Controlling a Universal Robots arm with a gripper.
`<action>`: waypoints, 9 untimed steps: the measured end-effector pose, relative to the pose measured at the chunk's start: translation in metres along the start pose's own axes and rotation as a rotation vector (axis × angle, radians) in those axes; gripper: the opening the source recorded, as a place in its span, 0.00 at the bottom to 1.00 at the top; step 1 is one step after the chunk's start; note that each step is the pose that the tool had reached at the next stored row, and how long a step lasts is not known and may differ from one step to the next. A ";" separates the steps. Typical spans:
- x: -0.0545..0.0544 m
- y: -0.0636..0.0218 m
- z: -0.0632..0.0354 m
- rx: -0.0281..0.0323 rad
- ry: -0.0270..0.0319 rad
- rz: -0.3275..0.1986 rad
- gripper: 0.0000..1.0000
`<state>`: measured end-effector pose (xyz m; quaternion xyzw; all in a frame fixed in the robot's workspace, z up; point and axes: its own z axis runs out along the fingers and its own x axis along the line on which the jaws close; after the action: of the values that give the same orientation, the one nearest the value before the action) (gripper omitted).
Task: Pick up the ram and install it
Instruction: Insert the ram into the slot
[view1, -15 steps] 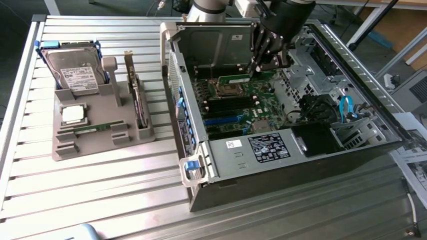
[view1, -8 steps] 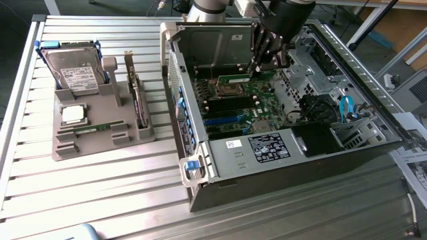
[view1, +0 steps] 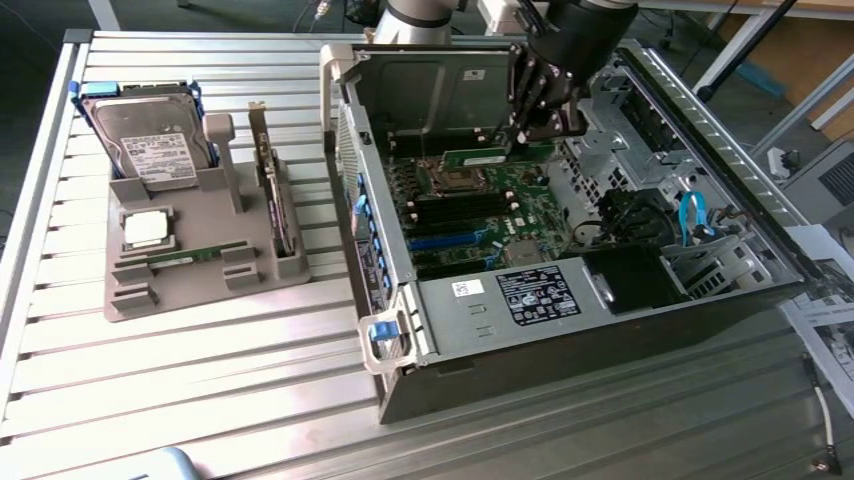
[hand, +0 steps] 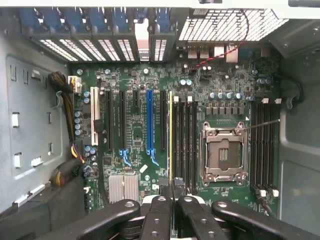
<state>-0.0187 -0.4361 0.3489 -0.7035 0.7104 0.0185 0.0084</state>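
My gripper (view1: 530, 138) reaches down into the open computer case (view1: 561, 330) and is shut on the ram (view1: 474, 157), a thin green strip that sticks out sideways from the fingers above the motherboard. In the wrist view the ram (hand: 170, 135) shows edge-on as a narrow yellow-green line running out from my gripper (hand: 172, 195). It lies along the black memory slots (hand: 184, 145) beside the empty processor socket (hand: 223, 152). I cannot tell whether the ram touches a slot or hangs just above it.
A grey tray (view1: 200, 295) on the slatted table at the exterior view's left holds a hard drive (view1: 154, 140), a square silver processor chip (view1: 144, 228) and an upright dark expansion card (view1: 274, 190). The raised case panel (view1: 427, 90) and drive cage (view1: 641, 110) flank my arm.
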 end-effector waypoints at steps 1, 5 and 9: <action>0.000 -0.0014 0.0000 0.0000 0.0000 0.000 0.12; 0.000 -0.0017 0.0001 0.0000 0.0000 0.000 0.12; 0.000 -0.0019 0.0060 0.0009 0.0001 0.000 0.12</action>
<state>-0.0169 -0.4360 0.3429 -0.7036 0.7103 0.0182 0.0087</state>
